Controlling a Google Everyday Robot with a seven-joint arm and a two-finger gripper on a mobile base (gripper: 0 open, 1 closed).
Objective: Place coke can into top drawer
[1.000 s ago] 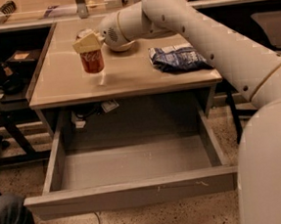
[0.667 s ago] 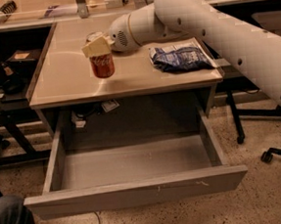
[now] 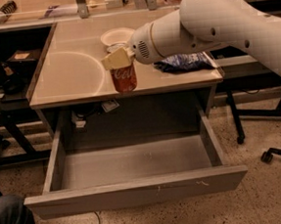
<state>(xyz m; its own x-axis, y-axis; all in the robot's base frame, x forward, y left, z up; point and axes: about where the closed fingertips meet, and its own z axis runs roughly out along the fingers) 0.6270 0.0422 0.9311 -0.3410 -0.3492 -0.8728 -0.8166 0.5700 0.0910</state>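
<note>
The red coke can [image 3: 124, 79] with white script hangs upright in my gripper [image 3: 118, 60], held by its top. It is lifted over the front edge of the desk, above the back of the top drawer. The top drawer [image 3: 138, 192] is pulled wide open below; its plain grey inside holds only a few small things at the back left. My white arm reaches in from the upper right. The gripper's cream fingers [image 3: 115, 59] are closed around the can's upper part.
A white bowl [image 3: 116, 37] sits on the desk behind the gripper. A blue crinkled bag [image 3: 185, 62] lies on the desk's right side, partly behind the arm. A chair base [image 3: 277, 153] stands on the floor at right. Dark clutter sits at left.
The gripper has carried the can from the desk's left middle toward the front edge, to the right and forward, so it now hangs over the open drawer's back part.
</note>
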